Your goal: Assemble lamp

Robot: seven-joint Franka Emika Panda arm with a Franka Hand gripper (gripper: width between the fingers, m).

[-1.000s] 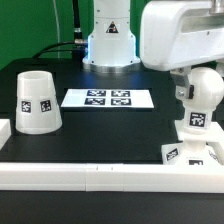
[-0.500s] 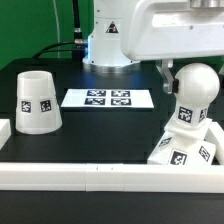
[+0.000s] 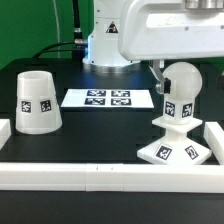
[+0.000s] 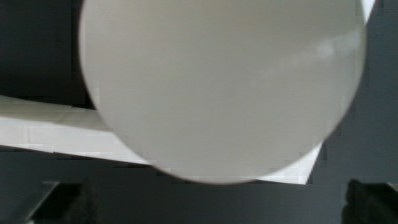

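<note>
The rounded white bulb (image 3: 178, 92) stands upright with its neck in the flat square base (image 3: 180, 151), at the exterior view's right near the front rail. The base sits cornerwise, tags facing the camera. My gripper (image 3: 176, 78) reaches down over the bulb, with one dark finger (image 3: 158, 75) against its side, and is open. In the wrist view the bulb (image 4: 222, 85) fills most of the frame, with the base (image 4: 71, 130) behind it and the dark fingertips (image 4: 54, 205) far apart at the edges. The tapered shade (image 3: 35, 102) stands alone at the left.
The marker board (image 3: 108, 99) lies flat at the middle back. A long white rail (image 3: 100, 175) runs along the front, with short white blocks at the left (image 3: 4, 130) and right (image 3: 212, 135). The robot's base (image 3: 108, 40) stands behind.
My gripper has opened wider, and the bulb and base have shifted a little toward the exterior view's left, still near the right edge. The base tilted on the way and now sits turned cornerwise.
</note>
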